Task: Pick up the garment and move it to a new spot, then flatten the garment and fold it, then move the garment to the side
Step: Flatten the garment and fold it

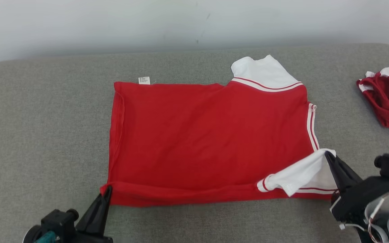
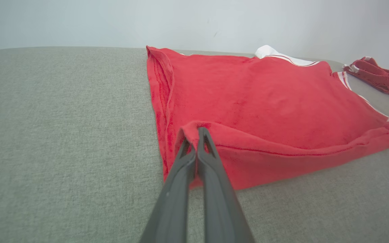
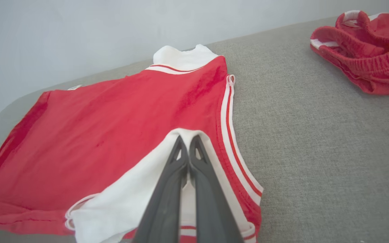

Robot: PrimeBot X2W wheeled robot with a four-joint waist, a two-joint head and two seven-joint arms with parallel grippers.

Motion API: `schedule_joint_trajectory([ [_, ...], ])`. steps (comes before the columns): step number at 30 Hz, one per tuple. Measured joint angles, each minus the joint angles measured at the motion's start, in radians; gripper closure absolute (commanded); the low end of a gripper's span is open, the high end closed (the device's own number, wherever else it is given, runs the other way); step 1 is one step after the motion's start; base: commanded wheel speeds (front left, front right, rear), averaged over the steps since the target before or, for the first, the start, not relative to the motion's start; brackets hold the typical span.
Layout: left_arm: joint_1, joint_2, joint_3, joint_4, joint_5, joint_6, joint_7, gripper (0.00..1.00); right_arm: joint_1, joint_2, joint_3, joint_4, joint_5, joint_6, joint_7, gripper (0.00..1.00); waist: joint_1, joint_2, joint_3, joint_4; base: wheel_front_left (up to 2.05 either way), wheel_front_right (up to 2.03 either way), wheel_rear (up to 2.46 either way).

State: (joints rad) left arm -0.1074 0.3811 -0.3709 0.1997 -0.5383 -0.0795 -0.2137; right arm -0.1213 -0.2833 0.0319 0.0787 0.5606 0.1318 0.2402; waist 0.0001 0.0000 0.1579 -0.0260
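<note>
Our red garment [image 1: 211,135] lies spread flat on the grey padded table [image 1: 46,141], near its middle. Our left gripper [image 1: 107,191] pinches the near-left hem corner, fingers pressed together on the red cloth. Our right gripper [image 1: 329,156] pinches the white sleeve [image 1: 302,177] (it lies turned over the near-right corner). A second red bundle [image 1: 388,98] sits well apart, at the far right.
</note>
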Motion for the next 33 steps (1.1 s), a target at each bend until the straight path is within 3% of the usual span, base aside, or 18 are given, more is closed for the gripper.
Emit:
schedule_joint_trajectory([
  [5,-0.083,0.000,-0.013,0.046,0.001,-0.016,0.003,1.00,-0.151,-0.014,0.032,0.170,0.004,0.000,-0.025,1.00,0.0000,0.0000,0.029,0.003,0.00,0.00,0.00],
  [17,-0.213,-0.002,-0.044,0.150,0.009,-0.035,-0.009,1.00,-0.360,0.001,0.105,0.440,0.012,0.000,-0.142,1.00,0.0001,0.0001,0.092,0.000,0.00,0.00,0.00],
  [18,-0.220,-0.003,-0.045,0.158,0.011,-0.035,-0.014,1.00,-0.367,0.002,0.111,0.453,0.012,0.000,-0.159,0.51,0.0000,0.0001,0.094,0.000,0.00,0.00,0.00],
  [19,-0.228,-0.005,-0.045,0.165,0.016,-0.035,-0.017,0.75,-0.374,0.001,0.116,0.467,0.014,0.000,-0.172,0.00,0.0000,0.0001,0.094,0.000,0.00,0.00,0.00],
  [20,-0.234,-0.006,-0.046,0.171,0.024,-0.035,-0.023,0.05,-0.379,0.001,0.120,0.478,0.020,0.000,-0.184,0.00,0.0000,0.0001,0.094,0.001,0.00,0.00,0.00],
  [21,-0.239,-0.007,-0.045,0.179,0.032,-0.033,-0.026,0.00,-0.380,0.000,0.126,0.486,0.023,0.000,-0.198,0.00,0.0001,0.0001,0.092,0.002,0.00,0.00,0.00],
  [33,-0.161,-0.039,0.009,0.177,0.041,0.004,-0.046,0.00,-0.244,-0.092,0.198,0.459,0.056,0.000,-0.302,0.00,-0.0002,0.0000,0.042,0.001,0.00,0.00,0.00],
])
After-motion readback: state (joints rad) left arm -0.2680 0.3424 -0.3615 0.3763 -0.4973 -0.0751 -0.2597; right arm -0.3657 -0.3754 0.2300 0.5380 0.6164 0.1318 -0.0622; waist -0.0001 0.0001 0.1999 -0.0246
